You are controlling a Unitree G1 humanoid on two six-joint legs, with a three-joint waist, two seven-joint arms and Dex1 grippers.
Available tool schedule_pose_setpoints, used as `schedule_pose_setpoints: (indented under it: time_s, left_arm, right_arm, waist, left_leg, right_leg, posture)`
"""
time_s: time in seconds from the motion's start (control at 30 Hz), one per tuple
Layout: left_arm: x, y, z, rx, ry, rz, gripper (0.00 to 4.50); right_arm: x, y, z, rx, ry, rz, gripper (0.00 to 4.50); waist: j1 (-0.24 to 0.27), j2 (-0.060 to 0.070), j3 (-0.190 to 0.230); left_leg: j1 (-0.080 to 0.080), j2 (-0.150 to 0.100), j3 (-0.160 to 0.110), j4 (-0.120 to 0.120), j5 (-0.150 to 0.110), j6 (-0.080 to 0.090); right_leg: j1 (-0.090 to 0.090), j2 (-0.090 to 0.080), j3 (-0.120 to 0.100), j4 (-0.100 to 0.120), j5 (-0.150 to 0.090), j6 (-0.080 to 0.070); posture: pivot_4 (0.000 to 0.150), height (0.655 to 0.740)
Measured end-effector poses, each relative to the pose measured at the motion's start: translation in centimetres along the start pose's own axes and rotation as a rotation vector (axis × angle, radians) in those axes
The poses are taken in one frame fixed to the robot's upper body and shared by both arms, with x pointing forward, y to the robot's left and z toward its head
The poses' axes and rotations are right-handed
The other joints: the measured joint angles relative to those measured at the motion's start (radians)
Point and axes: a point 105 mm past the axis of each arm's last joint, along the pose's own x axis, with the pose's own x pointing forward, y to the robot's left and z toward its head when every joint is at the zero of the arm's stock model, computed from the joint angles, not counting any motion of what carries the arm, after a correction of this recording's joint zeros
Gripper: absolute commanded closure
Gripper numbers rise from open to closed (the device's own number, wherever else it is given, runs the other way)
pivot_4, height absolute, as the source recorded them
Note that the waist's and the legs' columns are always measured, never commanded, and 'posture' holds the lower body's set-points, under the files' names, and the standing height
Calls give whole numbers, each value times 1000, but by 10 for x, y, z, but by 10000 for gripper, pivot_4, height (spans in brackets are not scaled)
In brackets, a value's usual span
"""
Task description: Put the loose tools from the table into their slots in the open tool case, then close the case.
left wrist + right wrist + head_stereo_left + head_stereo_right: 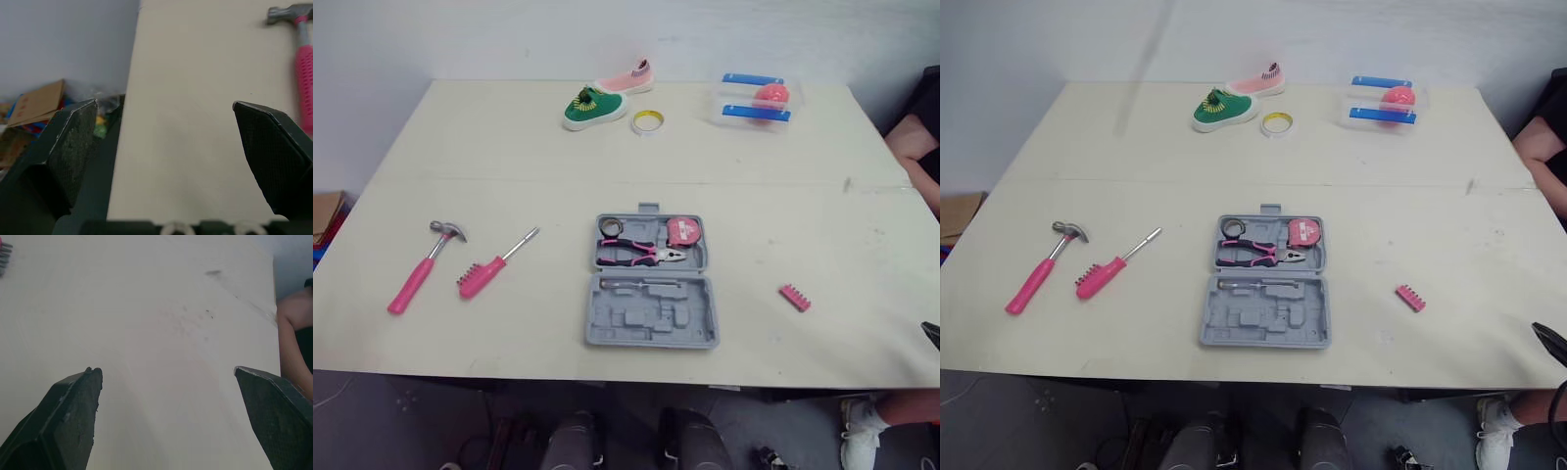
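An open grey tool case (651,311) lies at the table's middle near the front edge. Its far half holds pink-handled pliers (641,255) and a pink tape measure (683,231). Left of the case lie a pink-handled hammer (421,269) and a pink-handled screwdriver (494,264). To the case's right rests a small pink bit holder (794,297). My left gripper (165,104) is open over the table's left edge, with the hammer (303,58) beyond it. Over bare table at the right, my right gripper (167,369) is open, and its black tip (1549,345) shows at the front right corner.
At the back of the table stand a green shoe (594,106), a pink shoe (628,76), a roll of tape (647,121) and a clear box with a pink ball (756,100). A person's arm (913,137) is at the right edge. Cardboard (34,103) lies on the floor left.
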Motion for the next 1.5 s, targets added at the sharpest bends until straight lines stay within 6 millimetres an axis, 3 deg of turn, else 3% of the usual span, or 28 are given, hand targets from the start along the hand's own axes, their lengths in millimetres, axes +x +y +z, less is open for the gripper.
schedule_pose_setpoints:
  time_s: [0.1,0.37,0.53,0.7,0.83,1.03,1.17,1.23,1.4,1.5]
  left_arm:
    - [1,-1,1,-24,-25,-12,430]
    - [9,-24,30,-14,-134,-153,430]
    - [16,-54,42,-36,-120,-292,430]
    - [23,-84,49,-113,-42,-426,430]
    - [30,-106,49,-138,52,-495,430]
    - [44,-95,49,-156,104,-365,430]
    - [57,-99,31,-198,149,-358,430]
    - [70,-116,15,-219,210,-401,430]
    - [87,-128,13,-185,249,-422,430]
    - [88,-133,7,-178,291,-438,430]
  right_arm:
    - [3,1,4,-16,-22,14,0]
    - [49,23,40,11,-247,128,0]
    - [81,58,81,24,-425,265,0]
    - [95,87,125,38,-566,380,0]
    - [100,111,158,41,-655,477,0]
    - [100,143,188,36,-738,596,0]
    - [100,157,200,32,-780,658,0]
    - [100,173,216,20,-845,742,0]
    - [100,178,219,22,-848,783,0]
    - [101,181,221,27,-844,802,0]
  waist:
    - [-6,-1,0]
    - [-27,-2,0]
    - [-29,-2,0]
    - [-22,-2,0]
    - [-9,-3,0]
    - [-4,-3,0]
    - [-3,-3,0]
    - [-3,-6,0]
    - [-2,-11,-1]
    - [-5,-11,-1]
  left_leg:
    - [0,0,5,1,1,1]
    - [2,3,11,-1,4,-7]
    - [2,3,11,0,4,-6]
    - [2,3,11,0,4,-6]
    - [1,3,11,0,4,-6]
    - [0,3,13,0,4,-6]
    - [0,2,13,0,4,-6]
    - [0,3,13,1,4,-6]
    - [-1,1,13,1,5,-4]
    - [0,1,14,1,7,0]
  right_leg:
    - [-4,0,6,4,1,1]
    - [-7,2,12,4,2,-1]
    - [-7,2,13,5,2,-1]
    - [-7,3,14,6,2,-1]
    - [-9,3,14,6,2,-1]
    - [-10,3,15,5,2,-1]
    - [-11,4,15,6,2,-1]
    - [-11,4,15,8,2,-1]
    - [-11,3,14,8,2,-1]
    - [-11,4,14,10,2,-1]
  posture:
    - [1500,7400]
    - [1500,7400]
    - [1500,7400]
    - [1500,7400]
    - [1500,7400]
    - [1500,7400]
    - [1500,7400]
    - [1500,7400]
    - [1500,7400]
    - [1500,7400]
